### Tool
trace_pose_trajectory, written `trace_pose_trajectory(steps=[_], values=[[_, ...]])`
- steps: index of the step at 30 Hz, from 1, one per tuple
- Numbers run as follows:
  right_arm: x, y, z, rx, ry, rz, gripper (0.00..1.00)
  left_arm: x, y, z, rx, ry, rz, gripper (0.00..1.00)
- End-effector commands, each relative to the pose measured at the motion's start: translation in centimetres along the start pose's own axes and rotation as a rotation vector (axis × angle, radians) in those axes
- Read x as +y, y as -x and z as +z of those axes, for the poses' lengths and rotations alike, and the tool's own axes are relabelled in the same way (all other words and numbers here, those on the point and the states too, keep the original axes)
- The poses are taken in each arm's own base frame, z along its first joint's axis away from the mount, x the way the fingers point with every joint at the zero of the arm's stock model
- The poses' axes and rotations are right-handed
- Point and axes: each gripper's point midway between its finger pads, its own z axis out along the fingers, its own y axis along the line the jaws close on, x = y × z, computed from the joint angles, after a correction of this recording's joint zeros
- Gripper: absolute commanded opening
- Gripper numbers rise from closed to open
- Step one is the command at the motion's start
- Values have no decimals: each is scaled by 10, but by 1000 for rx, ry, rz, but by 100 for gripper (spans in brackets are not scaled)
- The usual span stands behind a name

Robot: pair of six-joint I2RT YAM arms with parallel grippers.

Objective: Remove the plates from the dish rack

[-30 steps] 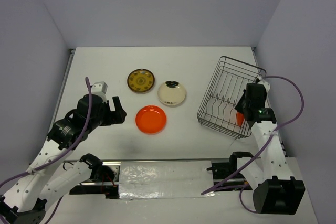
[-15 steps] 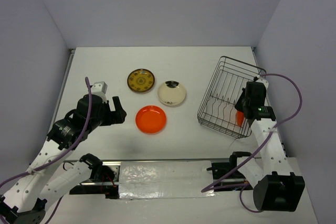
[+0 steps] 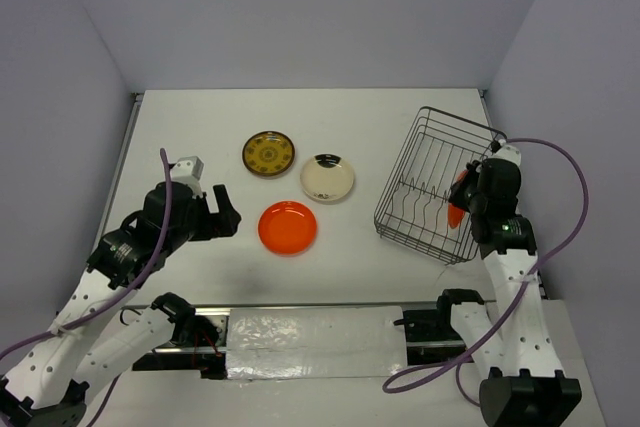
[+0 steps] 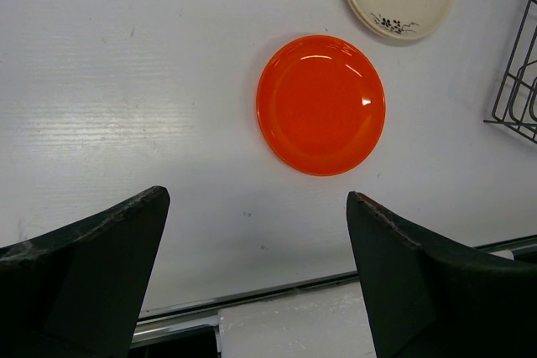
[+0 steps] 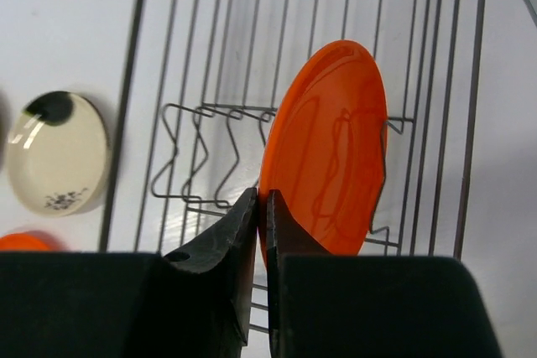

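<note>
Dish rack (image 3: 420, 172) with one orange plate (image 5: 327, 148) inside

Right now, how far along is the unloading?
Three plates already lie on the table: patterned plate, cream plate, flat orange plate. The right tool pinches an upright orange plate in the dish rack. No others show there, so it looks last.

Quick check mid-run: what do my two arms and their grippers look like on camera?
The left arm and right arm are white perforated links with black joints, each trailing a purple cable. The left gripper and right gripper have matte black wedge-shaped fingers.
</note>
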Motion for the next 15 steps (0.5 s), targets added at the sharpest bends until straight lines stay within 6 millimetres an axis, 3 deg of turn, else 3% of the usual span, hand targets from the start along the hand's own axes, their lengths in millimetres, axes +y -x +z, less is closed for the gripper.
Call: trace_pose_trajectory(steps=[1,4,5,7,8,9,10,13,14,15], values=[[27,56,-24,-172,114,13,10,-5,9,-4,-47,-34,12,99],[58,83,-48,-253,271,6,9,0,11,-7,-67,-14,-6,100],[77,90,-60,-261,360,-14,8,3,14,-9,-85,5,-23,100],[93,94,-68,-249,415,-41,8,9,16,-11,-104,36,-44,99],[115,93,-78,-233,492,-86,7,16,18,-14,-121,71,-65,100],[125,91,-82,-223,522,-108,7,18,20,-16,-133,82,-78,100],[149,87,-98,-214,605,-157,6,22,21,-19,-146,96,-94,100],[185,71,-105,-146,682,-229,2,32,28,-23,-186,131,-122,100],[212,42,-108,-57,749,-295,1,34,32,-23,-203,142,-126,100],[220,33,-105,-42,731,-328,1,35,35,-23,-209,150,-123,99]])
